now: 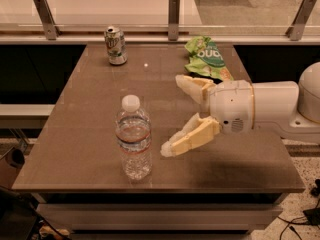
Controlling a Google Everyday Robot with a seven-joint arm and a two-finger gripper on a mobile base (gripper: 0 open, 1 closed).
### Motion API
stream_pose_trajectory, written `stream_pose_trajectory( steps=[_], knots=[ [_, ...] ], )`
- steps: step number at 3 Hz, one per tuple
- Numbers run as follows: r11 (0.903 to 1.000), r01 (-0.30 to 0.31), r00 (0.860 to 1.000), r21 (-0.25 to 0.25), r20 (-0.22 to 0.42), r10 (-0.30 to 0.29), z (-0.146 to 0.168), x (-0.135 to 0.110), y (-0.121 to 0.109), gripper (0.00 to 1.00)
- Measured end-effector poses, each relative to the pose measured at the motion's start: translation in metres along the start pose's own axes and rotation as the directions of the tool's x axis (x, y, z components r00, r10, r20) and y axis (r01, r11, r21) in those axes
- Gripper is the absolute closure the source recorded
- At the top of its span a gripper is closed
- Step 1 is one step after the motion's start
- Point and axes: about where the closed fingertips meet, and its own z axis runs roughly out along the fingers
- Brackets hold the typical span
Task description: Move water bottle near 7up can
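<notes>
Status: approach stage, nothing grasped. The tool (172, 115) hangs low over the bench (80, 134), spread wide and empty, with its mouth facing the water bottle (134, 139). The bottle stands upright with its cap on, just ahead of the lower fingertip. It is apart from that fingertip and not yet between the fingers.

The 7up can (115, 45) stands upright well beyond the bottle, near the bench's far edge and diagonally off from the tool's mouth. Bottle and can are well apart, so the move itself is not begun.

Left to do (judgement): advance until the fingers straddle the bottle, close, carry it toward the far edge, set it down beside the can, release.

Surface: brown bench top, smooth and glossy, showing light spots. An off-centre touch could tip the bottle. A green snack bag (207, 58) lies just behind the upper finger.

Room: metal rail posts and a pale floor lie beyond the far edge. There is speckled floor and cables below the arm side.
</notes>
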Motion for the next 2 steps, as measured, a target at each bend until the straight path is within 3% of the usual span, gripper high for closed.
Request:
stream_pose_trajectory(
  steps=[2],
  knots=[
    [1.0000, 0.007, 0.999, -0.003, 0.049, -0.006, 0.0111, -0.0015, 0.0212, 0.00]
  ],
)
